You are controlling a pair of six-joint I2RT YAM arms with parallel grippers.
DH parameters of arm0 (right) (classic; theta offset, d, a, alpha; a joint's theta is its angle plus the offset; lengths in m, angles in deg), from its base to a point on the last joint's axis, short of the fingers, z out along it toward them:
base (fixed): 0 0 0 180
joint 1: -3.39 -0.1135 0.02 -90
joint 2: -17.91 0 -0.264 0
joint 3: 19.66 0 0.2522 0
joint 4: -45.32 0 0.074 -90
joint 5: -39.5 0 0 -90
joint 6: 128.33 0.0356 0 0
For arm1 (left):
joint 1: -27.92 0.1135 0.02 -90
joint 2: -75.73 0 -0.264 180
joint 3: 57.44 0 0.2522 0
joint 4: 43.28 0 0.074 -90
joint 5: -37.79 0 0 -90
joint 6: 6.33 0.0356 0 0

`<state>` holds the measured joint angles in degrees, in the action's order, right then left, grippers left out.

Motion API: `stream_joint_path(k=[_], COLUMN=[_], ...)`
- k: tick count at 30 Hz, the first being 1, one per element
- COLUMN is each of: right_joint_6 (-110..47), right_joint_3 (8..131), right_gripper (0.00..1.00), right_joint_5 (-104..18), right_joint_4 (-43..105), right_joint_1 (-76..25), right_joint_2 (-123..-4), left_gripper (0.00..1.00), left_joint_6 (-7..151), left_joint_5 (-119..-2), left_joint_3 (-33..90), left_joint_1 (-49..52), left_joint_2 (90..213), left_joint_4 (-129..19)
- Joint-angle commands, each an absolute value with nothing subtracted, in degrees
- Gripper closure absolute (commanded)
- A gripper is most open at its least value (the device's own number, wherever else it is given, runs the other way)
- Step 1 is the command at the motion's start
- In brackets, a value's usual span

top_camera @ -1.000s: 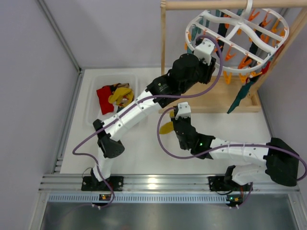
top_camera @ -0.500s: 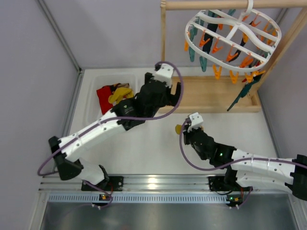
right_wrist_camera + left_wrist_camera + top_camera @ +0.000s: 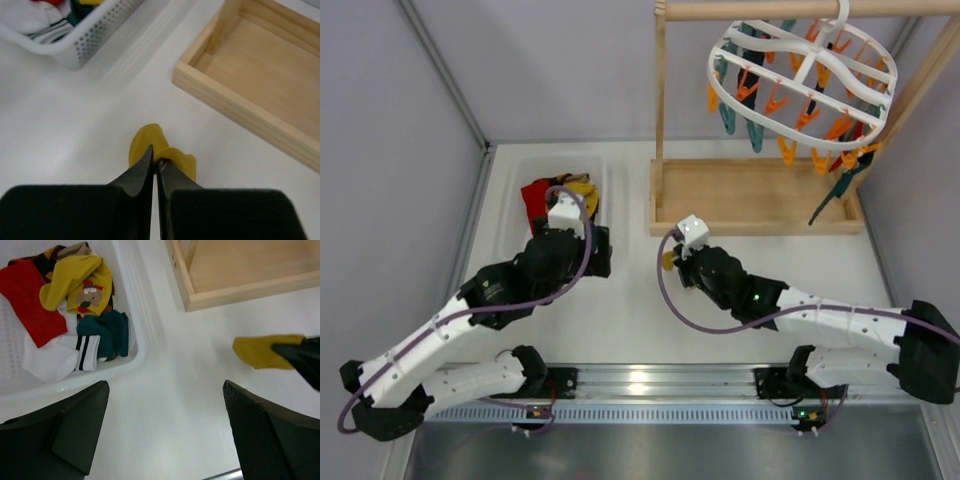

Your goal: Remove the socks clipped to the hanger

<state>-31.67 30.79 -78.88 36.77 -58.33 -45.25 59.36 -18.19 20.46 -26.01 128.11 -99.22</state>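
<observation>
As if bound for the basket (image 3: 141, 347), pinched tight in right gripper (image 3: 154, 161): yellow sock (image 3: 146, 145), poking past the fingertips. Left gripper (image 3: 165, 389) gaping, empty.

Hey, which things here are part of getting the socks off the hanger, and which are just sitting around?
Part of the job: hanger; dark teal sock hanging from it; mustard sock in right gripper; white basket.
Just there: wooden stand.
</observation>
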Motion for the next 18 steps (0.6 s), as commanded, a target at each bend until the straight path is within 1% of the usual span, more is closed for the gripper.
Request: stream_joint_path(k=[1, 2, 5, 6, 7, 8, 9, 13, 16, 17, 18], right_joint_6=[-35.3, -35.5, -36.0, -36.4, -37.7, -37.8, -39.6, -39.3, -38.9, -39.2, -39.6], right_joint_3=[41.3, 43.2, 52.2, 58.1, 61.6, 65.1, 72.3, 85.9, 97.3, 102.9, 106.0], right_gripper=[1.00, 1.00, 1.00, 1.00, 1.00, 1.00, 1.00, 1.00, 1.00, 1.00, 1.00], right_joint_5=[-66.0, -63.4, -55.9, -54.2, -51.8, -50.8, -48.4, -42.2, -38.6, -38.5, -38.5], right_joint_4=[42.5, 43.1, 44.3, 43.8, 41.9, 40.4, 39.0, 37.0, 35.3, 34.0, 33.3], right_joint_1=[-53.2, -51.7, -47.6, -47.1, -46.7, -46.7, -46.7, -47.1, -47.6, -47.9, -48.6], right_joint_2=[-51.7, -53.6, -61.8, -66.3, -68.6, -70.9, -75.0, -83.8, -91.6, -95.9, -98.1], left_gripper=[0.01, 0.01, 0.01, 0.01, 0.01, 0.01, 0.01, 0.01, 0.01, 0.01, 0.01], left_joint_6=[59.7, 61.4, 65.1, 65.3, 65.5, 64.4, 63.8, 61.0, 60.2, 60.0, 59.9], left_joint_5=[-21.1, -20.8, -18.6, -17.3, -16.4, -15.0, -14.3, -7.7, -7.7, -7.2, -6.5], left_joint_3=[18.6, 18.0, 16.4, 15.4, 14.8, 14.5, 14.2, 10.5, 10.0, 10.0, 9.9], left_joint_1=[-26.0, -26.0, -26.0, -26.0, -26.0, -26.0, -26.2, -25.7, -23.2, -22.2, -21.8], left_joint_2=[118.9, 115.4, 110.4, 109.4, 108.1, 107.7, 107.3, 105.6, 104.0, 103.4, 102.5], left_joint_4=[-103.4, -103.3, -103.0, -102.9, -102.7, -102.5, -102.3, -100.5, -100.5, -100.5, -100.5])
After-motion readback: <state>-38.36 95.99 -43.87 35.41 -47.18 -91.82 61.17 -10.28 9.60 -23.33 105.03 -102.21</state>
